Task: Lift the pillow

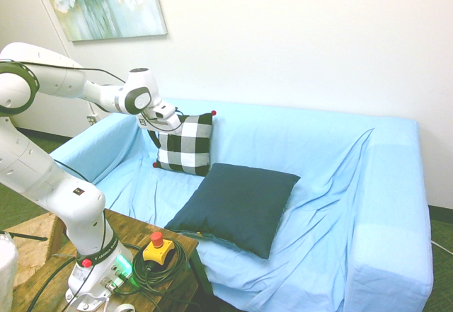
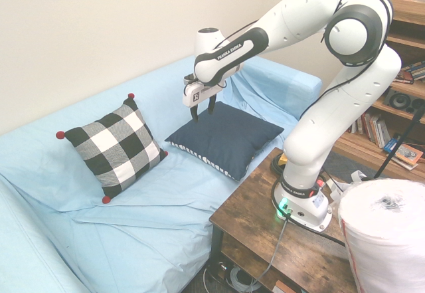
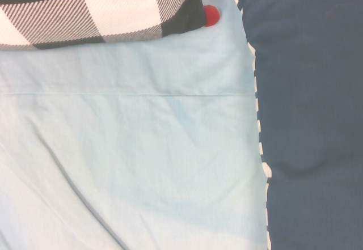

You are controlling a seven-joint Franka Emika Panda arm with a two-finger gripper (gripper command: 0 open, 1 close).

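Note:
The pillow is a large dark navy square lying flat on the sofa seat, near the front edge. In the second exterior view the pillow shows a white-striped trim along its near side, and the wrist view shows the same trim beside the pillow's navy face. My gripper hangs open above the seat, over the pillow's edge nearest the checked cushion, with its fingers pointing down and nothing between them. It is clear of the fabric.
A black-and-white checked cushion with red corners leans on the sofa back. A light blue cover drapes the sofa. The wooden table in front carries a yellow stop button. A white roll stands near the camera.

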